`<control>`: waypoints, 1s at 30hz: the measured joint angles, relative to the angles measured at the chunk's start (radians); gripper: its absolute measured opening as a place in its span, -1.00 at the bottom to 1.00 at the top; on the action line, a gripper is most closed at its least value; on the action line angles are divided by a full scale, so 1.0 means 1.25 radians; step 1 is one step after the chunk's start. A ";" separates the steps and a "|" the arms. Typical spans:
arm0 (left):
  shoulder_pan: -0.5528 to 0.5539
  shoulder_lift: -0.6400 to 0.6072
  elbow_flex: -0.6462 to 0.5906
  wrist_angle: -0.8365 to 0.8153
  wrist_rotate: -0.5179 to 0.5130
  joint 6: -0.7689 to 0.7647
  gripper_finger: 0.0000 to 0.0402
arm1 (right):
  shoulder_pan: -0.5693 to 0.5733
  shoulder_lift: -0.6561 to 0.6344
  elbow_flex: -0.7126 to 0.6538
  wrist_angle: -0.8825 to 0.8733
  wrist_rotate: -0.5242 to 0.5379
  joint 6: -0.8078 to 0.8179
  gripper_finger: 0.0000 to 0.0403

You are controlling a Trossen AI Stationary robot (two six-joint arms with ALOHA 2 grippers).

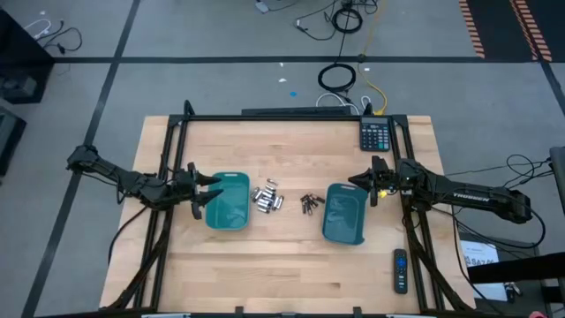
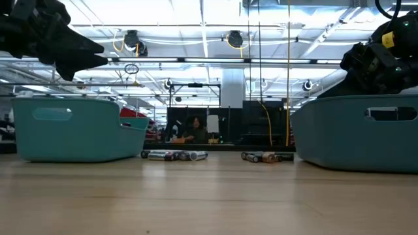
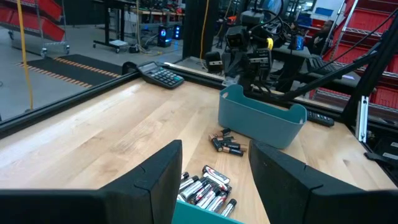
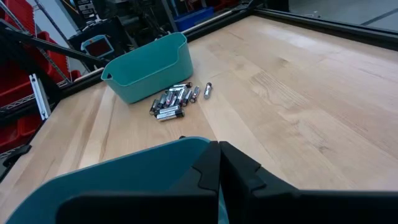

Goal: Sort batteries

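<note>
Two loose heaps on the table [image 1: 291, 265] between the teal trays: silvery-white batteries [image 1: 267, 198] just beside the left tray [image 1: 228, 201], dark batteries [image 1: 309, 204] near the right tray [image 1: 344, 214]. Left gripper [image 1: 201, 191] over the left tray's outer rim, jaws part open, batteries ahead beyond the tray. Right gripper [image 1: 371, 184] above the right tray's far corner, jaws pressed together, holding nothing, batteries well apart.

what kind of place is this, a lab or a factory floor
Most likely a robotics lab or workshop. The wooden table sits in a black frame on a taped concrete floor, loose cables lie behind it, and red storage shelving stands beyond.
</note>
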 joint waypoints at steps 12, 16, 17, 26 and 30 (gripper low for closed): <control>0.000 0.000 0.000 0.000 0.000 0.000 -0.03 | 0.000 0.000 -0.001 0.037 0.041 -0.137 -1.00; 0.000 0.000 0.000 0.000 0.000 0.000 -0.03 | 0.000 0.000 -0.001 0.044 0.041 -0.134 -1.00; 0.000 0.000 0.000 0.000 0.000 0.000 -0.03 | 0.000 0.000 -0.001 0.046 0.041 -0.128 -1.00; 0.002 0.000 0.000 0.008 -0.056 0.077 -0.03 | 0.000 0.000 -0.001 0.046 0.041 -0.070 -1.00; 0.002 0.000 0.000 0.008 -0.047 0.106 -0.03 | 0.000 0.000 -0.001 0.043 0.040 0.014 -1.00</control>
